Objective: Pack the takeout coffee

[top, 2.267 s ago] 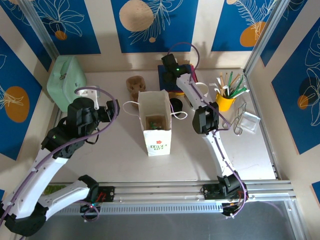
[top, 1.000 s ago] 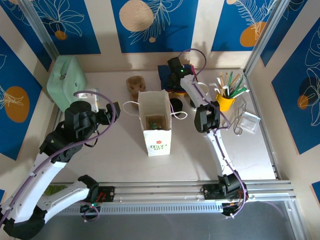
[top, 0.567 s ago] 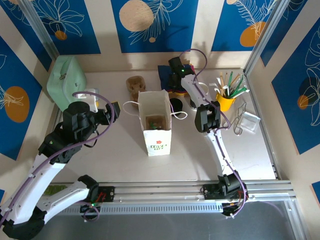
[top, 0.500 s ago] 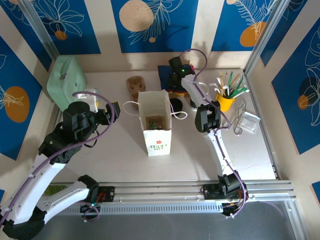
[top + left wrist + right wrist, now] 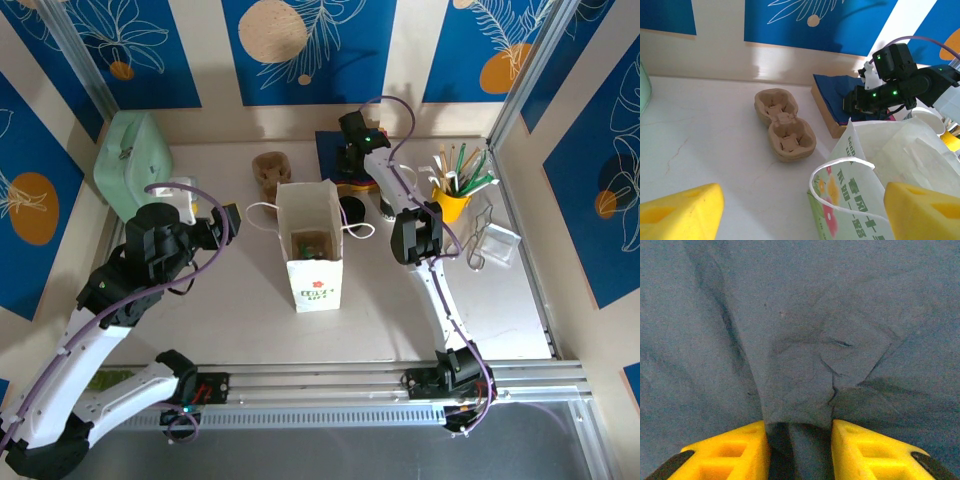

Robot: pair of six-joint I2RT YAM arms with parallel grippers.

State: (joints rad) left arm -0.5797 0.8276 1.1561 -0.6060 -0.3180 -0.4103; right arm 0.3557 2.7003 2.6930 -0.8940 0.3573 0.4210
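At the right gripper (image 5: 800,440): jaws nearly closed, pinched on a raised fold of the blue napkin (image 5: 800,330), atop the brown box (image 5: 826,116) at the back of the counter (image 5: 370,310). No cup in them.

At the left gripper (image 5: 801,205): jaws wide apart, nothing held, hovering near the paper bag (image 5: 310,285), on its left.

For the takeout coffee (image 5: 352,208): best read as the round black lid on the counter just right of the bag, near the right arm. Olive side hidden from above, so not certain versus loose lids.

Handling, as a guess:
- Light paper wall, easy to crush.
- Probably liquid inside, so top-heavy and spill-prone.
- Slick snap-on lid, liable to pop if lifted by it.
- Best taken by the side wall below the lid rim, with a moderate squeeze, upright all the way.

Containers:
- Bag upright, mouth open, something green-brown at the bottom, too small to name. Flimsy walls, loop handles flopped out each side; likely to tip if nudged on entry.
- Pulp two-cup carrier (image 5: 785,125) behind the bag, both wells empty.
- Yellow cup (image 5: 452,205) at right, holding sticks or straws.
- Mint-green case (image 5: 130,160) at far left, closed, contents unknown.
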